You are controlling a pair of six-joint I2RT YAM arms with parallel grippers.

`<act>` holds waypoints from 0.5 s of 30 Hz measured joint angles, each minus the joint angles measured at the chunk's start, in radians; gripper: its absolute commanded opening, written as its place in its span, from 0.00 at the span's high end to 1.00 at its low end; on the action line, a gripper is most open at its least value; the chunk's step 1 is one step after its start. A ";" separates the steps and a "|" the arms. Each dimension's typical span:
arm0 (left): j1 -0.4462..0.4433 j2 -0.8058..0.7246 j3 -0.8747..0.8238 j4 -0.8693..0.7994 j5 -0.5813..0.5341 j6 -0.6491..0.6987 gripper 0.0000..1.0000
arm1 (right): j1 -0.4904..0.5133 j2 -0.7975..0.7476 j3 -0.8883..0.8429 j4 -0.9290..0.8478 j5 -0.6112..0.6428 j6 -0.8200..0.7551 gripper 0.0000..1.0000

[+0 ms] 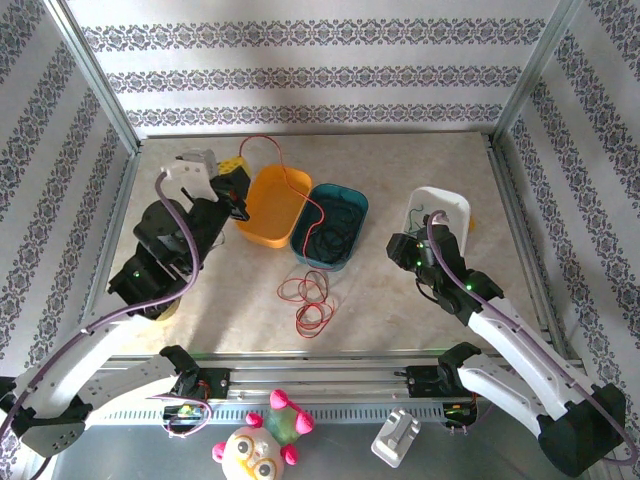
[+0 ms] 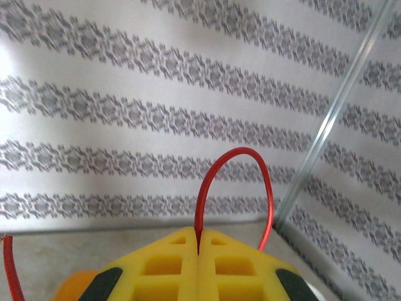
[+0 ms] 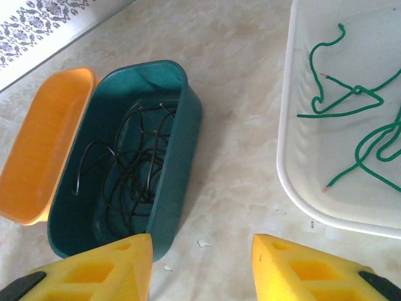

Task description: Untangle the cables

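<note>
My left gripper [image 1: 232,168] is shut on a red cable [image 2: 235,153], pinched between its yellow fingers [image 2: 198,241]. The cable arcs upward, then runs across the orange bin [image 1: 262,232] and the teal bin [image 1: 320,262] down to a loose red coil [image 1: 313,300] on the table. Black cables [image 3: 128,169] lie tangled inside the teal bin [image 3: 178,175]. Green cables [image 3: 351,100] lie in the white bin [image 3: 288,182]. My right gripper [image 3: 202,241] is open and holds nothing, hovering over bare table between the teal and white bins [image 1: 405,250].
Patterned walls and metal frame posts [image 2: 332,113] enclose the table on three sides. A plush toy [image 1: 262,440] and a small white object [image 1: 397,438] lie in front of the rail below the arm bases. The white bin [image 1: 445,205] sits at the right.
</note>
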 measured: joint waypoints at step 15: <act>0.037 0.123 0.153 0.065 -0.207 0.047 1.00 | 0.000 -0.033 -0.023 0.003 0.016 0.002 0.54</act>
